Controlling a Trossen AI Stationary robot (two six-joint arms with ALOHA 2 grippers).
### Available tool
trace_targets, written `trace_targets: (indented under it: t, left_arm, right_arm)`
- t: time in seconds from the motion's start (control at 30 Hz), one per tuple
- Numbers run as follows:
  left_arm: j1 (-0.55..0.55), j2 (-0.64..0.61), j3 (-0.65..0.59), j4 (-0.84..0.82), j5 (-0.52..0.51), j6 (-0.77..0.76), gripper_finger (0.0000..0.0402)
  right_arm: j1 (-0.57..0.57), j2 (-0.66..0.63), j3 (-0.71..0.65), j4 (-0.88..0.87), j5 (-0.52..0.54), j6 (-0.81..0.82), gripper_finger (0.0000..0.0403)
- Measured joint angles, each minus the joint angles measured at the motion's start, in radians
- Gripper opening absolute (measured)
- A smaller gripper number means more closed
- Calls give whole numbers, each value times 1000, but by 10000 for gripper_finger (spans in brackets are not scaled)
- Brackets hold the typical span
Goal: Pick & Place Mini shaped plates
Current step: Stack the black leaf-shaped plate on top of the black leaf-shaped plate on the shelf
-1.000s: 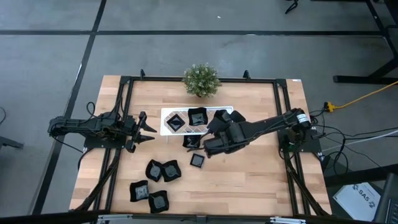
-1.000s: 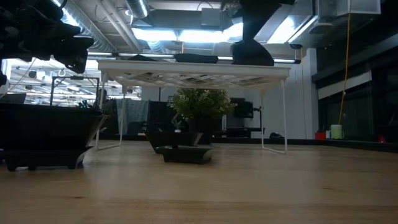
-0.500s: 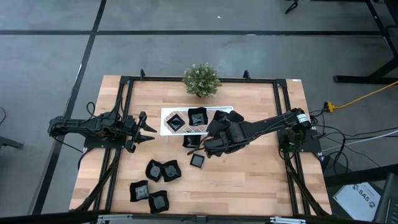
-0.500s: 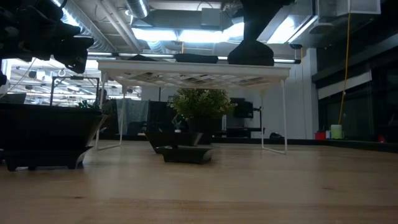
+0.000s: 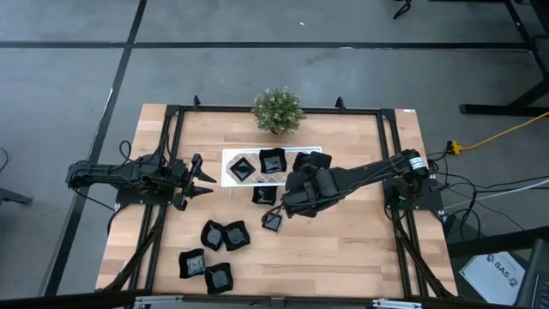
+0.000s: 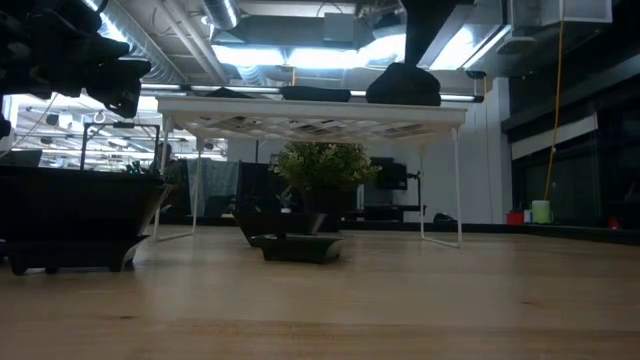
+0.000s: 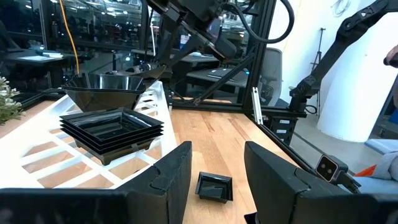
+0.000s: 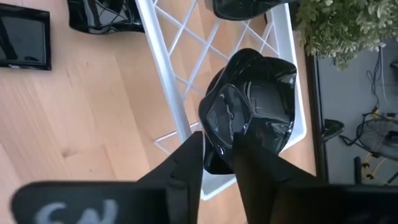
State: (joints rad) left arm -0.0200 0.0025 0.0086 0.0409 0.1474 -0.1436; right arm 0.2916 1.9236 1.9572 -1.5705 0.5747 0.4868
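Note:
A rounded glossy black mini plate (image 8: pixel 252 102) rests on the right end of the white lattice tray (image 8: pixel 163 74). It also shows from above (image 5: pixel 306 160) and from the side (image 6: pixel 403 86). My right gripper (image 8: pixel 217 140) hangs over its near rim, pointing steeply down, fingers apart. Two more plates (image 5: pixel 243 169) (image 5: pixel 273 160) lie on the tray. Several others lie on the table, among them one (image 5: pixel 263 195) beside the tray and a cluster (image 5: pixel 223 234) near the front. My left gripper (image 7: pixel 217 168) waits open at the table's left (image 5: pixel 204 178). My right gripper straddles the rounded plate's near rim (image 8: pixel 214 155), one finger (image 8: pixel 245 155) over the plate's hollow and the other (image 8: pixel 189 155) outside it over the tray's rail. The plate sits flat on the tray. Whether either finger touches it, I cannot tell.
A small green potted plant (image 5: pixel 277 110) stands just behind the tray at the far edge. The tray stands on thin white legs (image 6: pixel 458 185) above the table. A black frame (image 5: pixel 390 172) runs along the table's sides. Bare wood (image 5: pixel 343 249) lies at the front right.
My right gripper has rolled about the line it points along while staying over the tray's right end. In the low view the rounded plate has turned slightly but stayed at about the same height on the tray.

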Motion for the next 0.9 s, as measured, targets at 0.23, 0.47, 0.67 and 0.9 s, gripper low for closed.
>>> trace_targets:
  t: [0.23,0.47,0.67,0.9]
  left_arm:
    - [0,0,0,0,0,0,143]
    - [0,0,0,0,0,0,143]
    - [0,0,0,0,0,0,143]
    - [0,0,0,0,0,0,143]
  right_arm:
    - [1,0,0,0,-1,-25,27]
    - [1,0,0,0,-3,-60,13]
    - [14,0,0,-1,4,-220,4]
    - [25,0,0,-1,60,-412,6]
